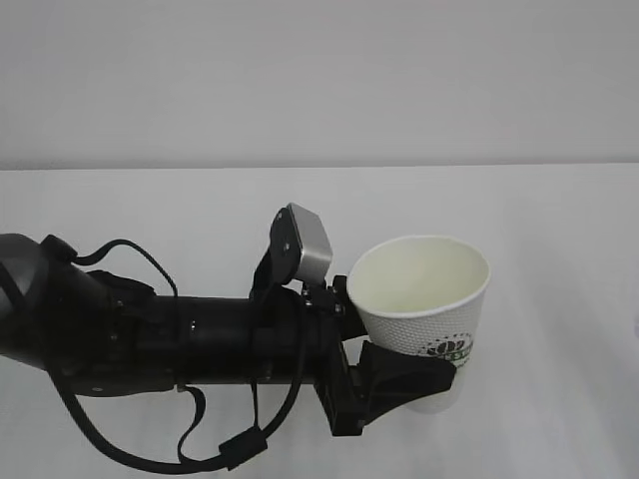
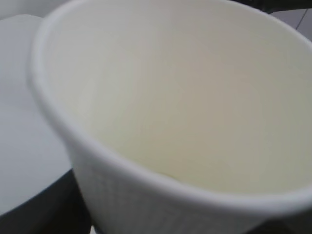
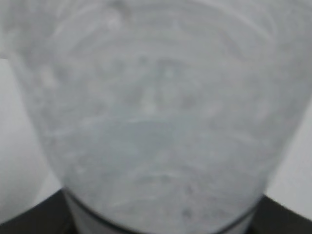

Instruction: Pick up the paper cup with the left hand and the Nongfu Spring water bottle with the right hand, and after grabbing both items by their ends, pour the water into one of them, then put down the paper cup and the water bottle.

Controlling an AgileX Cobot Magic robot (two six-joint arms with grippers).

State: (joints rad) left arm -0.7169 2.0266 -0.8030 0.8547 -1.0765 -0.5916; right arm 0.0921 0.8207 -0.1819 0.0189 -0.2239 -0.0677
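Note:
The white paper cup [image 1: 424, 299] with its dark green logo hangs above the table, tilted slightly, its cream inside showing. My left gripper [image 1: 424, 384] is shut on the cup's lower end, one black finger [image 1: 399, 371] lying across its side. The cup's open mouth [image 2: 185, 97] fills the left wrist view, and I see no water in it. In the right wrist view the clear Nongfu Spring water bottle [image 3: 156, 107] fills the frame, blurred, between dark fingers [image 3: 29, 219] at the bottom corners, so my right gripper holds it. Bottle and right gripper are outside the exterior view.
The white table [image 1: 559, 220] meets a plain pale wall along a far edge. The bulky left arm [image 1: 150, 334] reaches in from the left, and loose black cables [image 1: 215, 454] hang under it.

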